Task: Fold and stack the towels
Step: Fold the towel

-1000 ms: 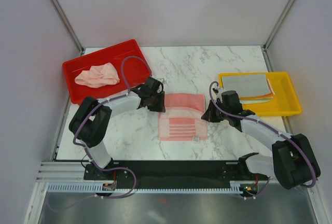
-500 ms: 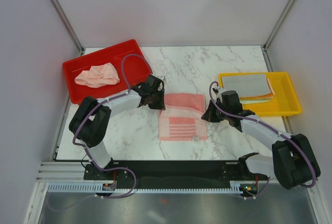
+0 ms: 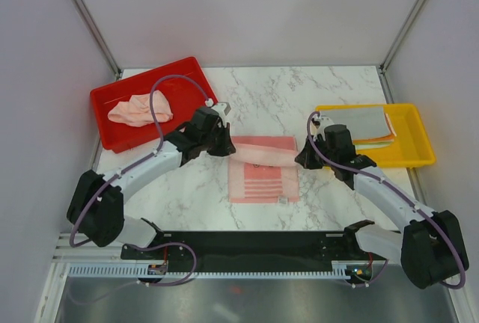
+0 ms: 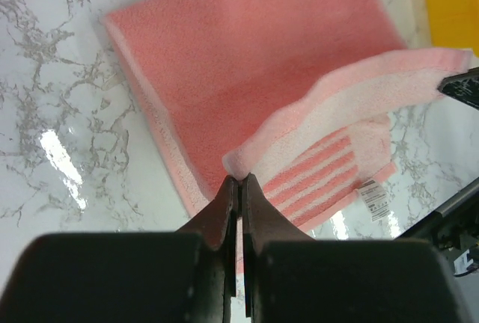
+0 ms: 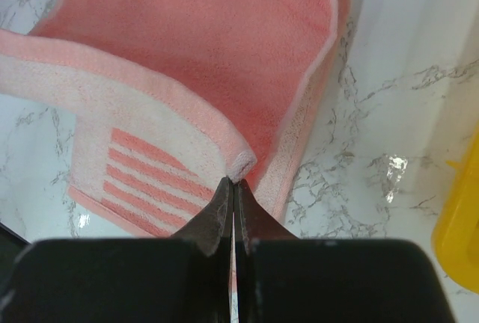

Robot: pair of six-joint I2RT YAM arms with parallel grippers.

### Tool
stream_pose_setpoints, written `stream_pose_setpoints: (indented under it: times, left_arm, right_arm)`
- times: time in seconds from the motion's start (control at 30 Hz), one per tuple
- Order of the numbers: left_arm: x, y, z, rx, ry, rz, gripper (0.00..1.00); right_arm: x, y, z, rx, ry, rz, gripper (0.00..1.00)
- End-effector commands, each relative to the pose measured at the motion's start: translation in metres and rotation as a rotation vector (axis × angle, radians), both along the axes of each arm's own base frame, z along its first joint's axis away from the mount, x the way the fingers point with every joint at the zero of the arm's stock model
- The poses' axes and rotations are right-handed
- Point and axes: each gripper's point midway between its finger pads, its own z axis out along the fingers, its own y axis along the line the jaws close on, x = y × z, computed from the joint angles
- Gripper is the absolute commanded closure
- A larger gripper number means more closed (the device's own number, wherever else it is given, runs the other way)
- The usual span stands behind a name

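Pink towel (image 3: 262, 182) edge pinched: left tool (image 4: 239, 182), right tool (image 5: 233, 184).

Can't see fingertips of left gripper (image 4: 239, 185) or right gripper (image 5: 231, 188) from above. Can't count lower towels (image 3: 390, 132) in yellow tray (image 3: 408, 161), seeing only edges under grey towel (image 3: 355, 122). Can't read label (image 4: 373, 196) on striped towel (image 3: 262, 185), too small. Losing striped towel's far end and most of yellow tray off both wrist frames.
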Motion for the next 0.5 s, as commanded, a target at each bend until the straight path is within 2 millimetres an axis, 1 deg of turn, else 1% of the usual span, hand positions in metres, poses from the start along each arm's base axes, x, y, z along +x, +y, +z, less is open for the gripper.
stream_pose_setpoints:
  times: [0.0, 0.03, 0.07, 0.13, 0.17, 0.23, 0.27, 0.33, 0.47]
  left_arm:
    - [-0.011, -0.001, 0.002, -0.016, -0.010, -0.041, 0.98]
    - [-0.014, -0.001, 0.005, -0.027, -0.017, -0.043, 0.98]
    - [-0.017, 0.000, 0.000, -0.024, -0.009, -0.043, 0.98]
    - [-0.024, 0.000, -0.003, -0.034, 0.000, -0.048, 0.98]
    - [-0.029, 0.001, -0.008, -0.032, 0.009, -0.048, 0.98]
    - [-0.032, 0.002, -0.014, -0.032, 0.015, -0.043, 0.98]
    - [-0.038, 0.003, -0.022, -0.028, 0.037, -0.042, 0.98]
    - [-0.041, 0.002, -0.028, -0.031, 0.048, -0.045, 0.98]
    - [-0.049, 0.002, -0.039, -0.023, 0.068, -0.049, 0.98]
  right_arm:
    - [-0.001, -0.003, 0.005, -0.015, -0.016, -0.005, 1.00]
    - [-0.003, -0.003, 0.008, -0.008, -0.021, -0.002, 1.00]
    - [-0.006, -0.002, 0.008, 0.000, -0.022, 0.000, 1.00]
    - [-0.015, 0.000, 0.009, 0.030, -0.018, 0.008, 1.00]
    - [-0.017, -0.001, 0.008, 0.035, -0.017, 0.008, 1.00]
    - [-0.024, -0.001, 0.001, 0.042, 0.000, 0.012, 1.00]
    - [-0.026, -0.001, -0.002, 0.042, 0.007, 0.012, 1.00]
    - [-0.031, -0.001, -0.009, 0.044, 0.027, 0.015, 1.00]
    - [-0.036, 0.008, -0.008, 0.111, 0.043, 0.022, 1.00]
